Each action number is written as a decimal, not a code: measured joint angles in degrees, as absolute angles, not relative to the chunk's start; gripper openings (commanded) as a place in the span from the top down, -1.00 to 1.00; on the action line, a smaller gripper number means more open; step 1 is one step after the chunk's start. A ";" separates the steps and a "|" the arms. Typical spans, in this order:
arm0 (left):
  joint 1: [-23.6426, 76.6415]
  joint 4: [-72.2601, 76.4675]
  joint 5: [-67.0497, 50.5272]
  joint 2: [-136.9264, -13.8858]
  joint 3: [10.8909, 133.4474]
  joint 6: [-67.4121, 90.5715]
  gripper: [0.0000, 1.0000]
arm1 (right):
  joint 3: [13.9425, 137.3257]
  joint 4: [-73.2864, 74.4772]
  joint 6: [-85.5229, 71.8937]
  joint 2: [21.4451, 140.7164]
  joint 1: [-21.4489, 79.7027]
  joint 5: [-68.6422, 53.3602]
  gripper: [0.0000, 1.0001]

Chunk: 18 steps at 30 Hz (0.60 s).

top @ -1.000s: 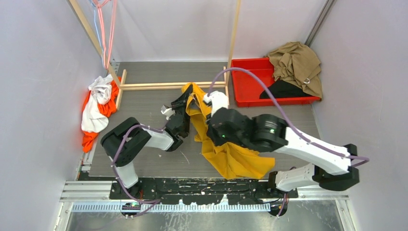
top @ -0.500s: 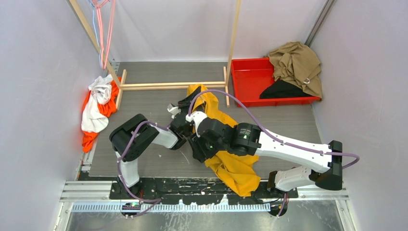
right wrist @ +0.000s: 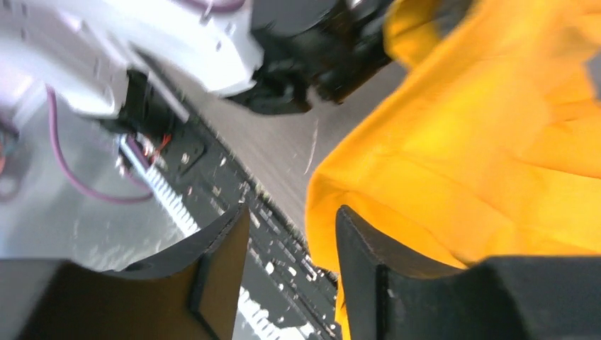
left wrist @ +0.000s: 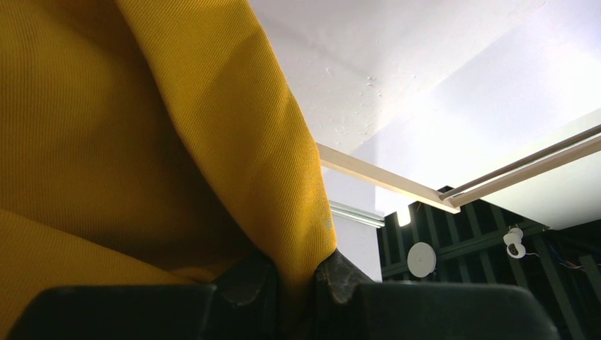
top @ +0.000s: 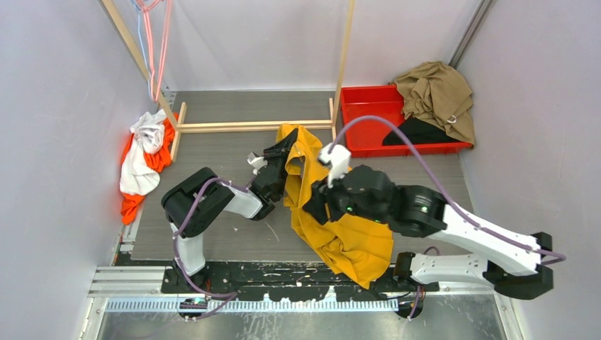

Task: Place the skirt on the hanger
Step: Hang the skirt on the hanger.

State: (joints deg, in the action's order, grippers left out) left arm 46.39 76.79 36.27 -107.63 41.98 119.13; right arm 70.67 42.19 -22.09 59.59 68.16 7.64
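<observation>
Skirt (left wrist: 142, 127): mustard cloth, matt, fine diagonal rib in the weave, soft folds.
Worktop (top: 227, 145): grey, matt, faint lengthwise grain, pale scuffs.
Rack (top: 248, 126): bare pale wood, no gloss.
Tray (top: 361, 113): red plastic, smooth, slight sheen.
Far-right garment (top: 436, 92): tan cloth, matt, crumpled.
Left tool (left wrist: 292, 265): black fingers, dull, slightly grainy.
Arm shells (top: 482, 234): white and black plastic, smooth.

No text, label, brand, number or sign can be read anywhere.
</observation>
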 measured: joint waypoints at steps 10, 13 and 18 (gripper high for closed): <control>46.44 76.53 35.24 -107.98 41.98 119.13 1.00 | 68.23 44.40 -22.83 57.82 65.34 24.36 -0.03; 46.46 76.42 34.96 -108.01 41.98 119.13 1.00 | 64.53 43.46 -22.70 61.32 64.77 24.18 -0.05; 46.52 76.42 34.74 -108.01 42.00 119.11 1.00 | 62.98 42.19 -22.33 64.03 64.27 23.92 -0.10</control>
State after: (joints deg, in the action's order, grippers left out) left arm 46.52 76.42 34.74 -108.01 42.00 119.11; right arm 62.98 42.19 -22.33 64.03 64.27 23.92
